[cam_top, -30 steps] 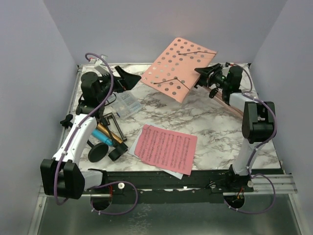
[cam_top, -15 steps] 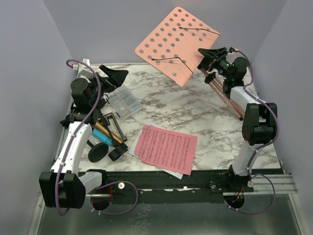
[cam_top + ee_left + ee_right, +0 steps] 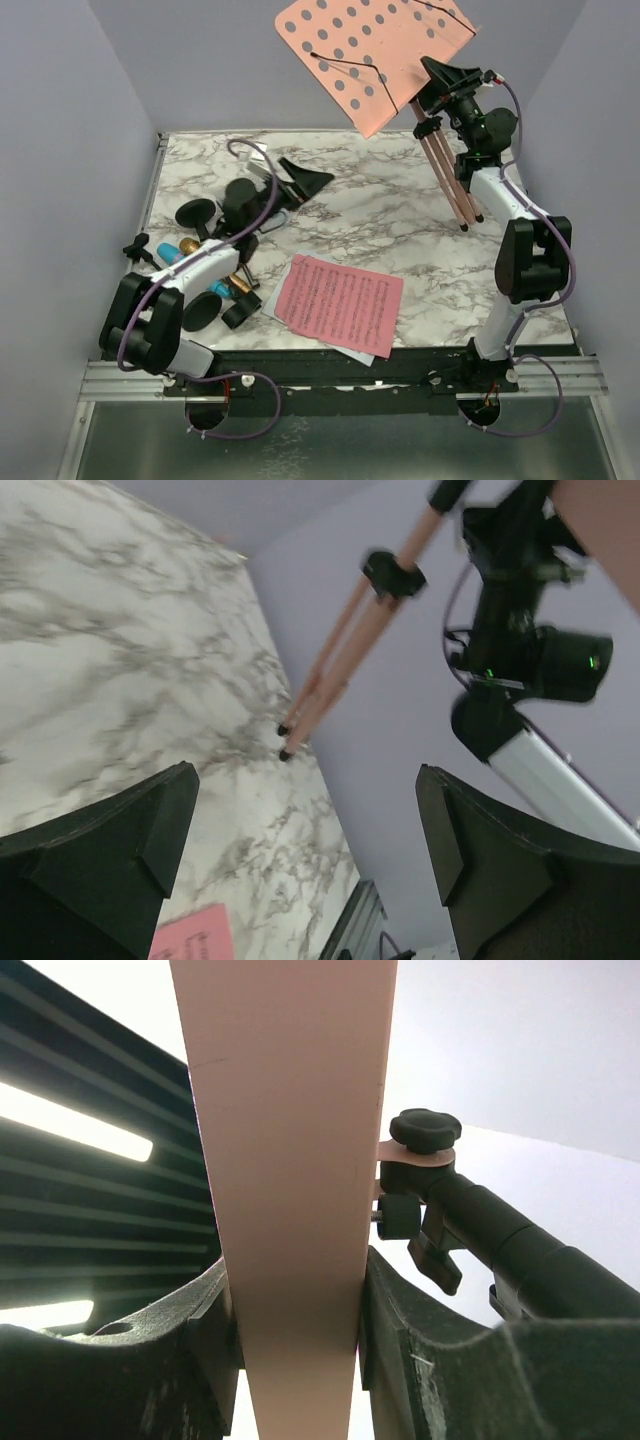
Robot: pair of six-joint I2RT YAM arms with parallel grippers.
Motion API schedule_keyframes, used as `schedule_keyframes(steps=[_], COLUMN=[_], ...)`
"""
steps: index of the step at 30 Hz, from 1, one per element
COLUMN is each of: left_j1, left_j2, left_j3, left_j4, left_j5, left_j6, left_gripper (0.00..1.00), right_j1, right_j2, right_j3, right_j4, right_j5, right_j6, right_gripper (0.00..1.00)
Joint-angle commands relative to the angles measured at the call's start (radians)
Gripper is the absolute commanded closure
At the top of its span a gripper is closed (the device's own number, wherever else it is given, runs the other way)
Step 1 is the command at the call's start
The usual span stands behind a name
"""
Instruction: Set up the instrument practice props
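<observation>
The pink perforated music rack point(image 3: 375, 55) is held high at the back right, tilted. My right gripper point(image 3: 440, 85) is shut on its edge, seen as a pink strip point(image 3: 290, 1160) pressed between both pads. The folded tripod legs point(image 3: 450, 170) slant down to the marble table point(image 3: 400, 230); whether the feet touch it I cannot tell. My left gripper point(image 3: 300, 180) hangs open and empty over the table's left centre, facing those legs point(image 3: 330, 670). Pink and white sheet-music pages point(image 3: 340, 303) lie near the front. Gold point(image 3: 240, 280) and blue point(image 3: 215, 290) microphones and two black mounts point(image 3: 200, 310) lie under my left arm.
Lilac walls close in the table on three sides, and the rack stands near the right one. A black clamp knob point(image 3: 425, 1130) sits beside my right fingers. The black rail point(image 3: 330, 370) with both arm bases runs along the front edge.
My right gripper has lifted the rack from low over the back of the table to high up, its legs now hanging down. My left arm swung from the back left toward the centre.
</observation>
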Motion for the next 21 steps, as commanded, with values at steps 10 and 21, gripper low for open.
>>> schedule_keyframes(steps=[10, 21], left_j1=[-0.513, -0.587], left_j2=[0.646, 0.791], left_j3=[0.221, 0.465], left_j4=[1.014, 0.947], left_j5=[-0.529, -0.45], left_j6=[0.285, 0.342], left_gripper=[0.16, 0.14], right_j1=[0.079, 0.078], right_j2=[-0.266, -0.323], right_j3=[-0.194, -0.251], right_j4=[0.417, 0.431], right_j5=[0.232, 0.211], right_j6=[0.113, 0.119], right_gripper=[0.99, 1.0])
